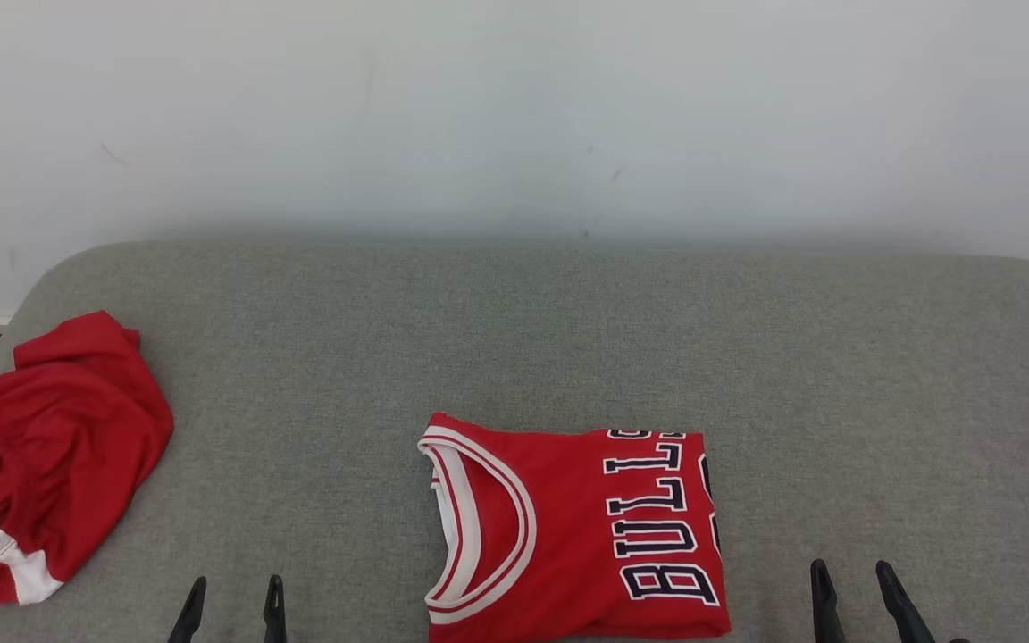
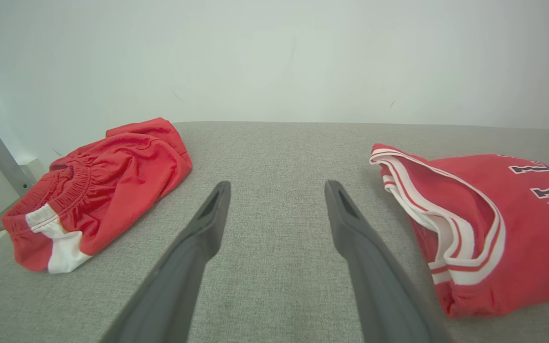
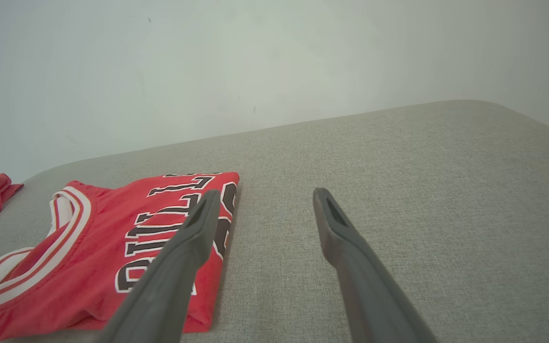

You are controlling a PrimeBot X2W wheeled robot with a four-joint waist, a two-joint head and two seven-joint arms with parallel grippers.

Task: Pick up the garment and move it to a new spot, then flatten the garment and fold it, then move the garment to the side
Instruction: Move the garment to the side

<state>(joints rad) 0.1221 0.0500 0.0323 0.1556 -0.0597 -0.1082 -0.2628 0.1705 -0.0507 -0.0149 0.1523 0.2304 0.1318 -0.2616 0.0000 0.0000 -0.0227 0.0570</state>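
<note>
The folded red jersey (image 1: 577,536) lies at the near middle of the grey woven worktop (image 1: 514,339), between the left tool (image 1: 238,580) and the right tool (image 1: 850,565), both spread and empty. I'd say its thin, slick cloth could slip unfolded if only the top layer gets pinched, or snag on the coarse weave. Crumpled red shorts (image 1: 50,455) with a gathered waistband sit well to the left.

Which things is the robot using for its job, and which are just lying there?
For the job: folded red jersey, in the middle; left gripper and right gripper, both open, holding nothing.
Just lying about: crumpled red shorts, at the left edge of the grey surface.
</note>
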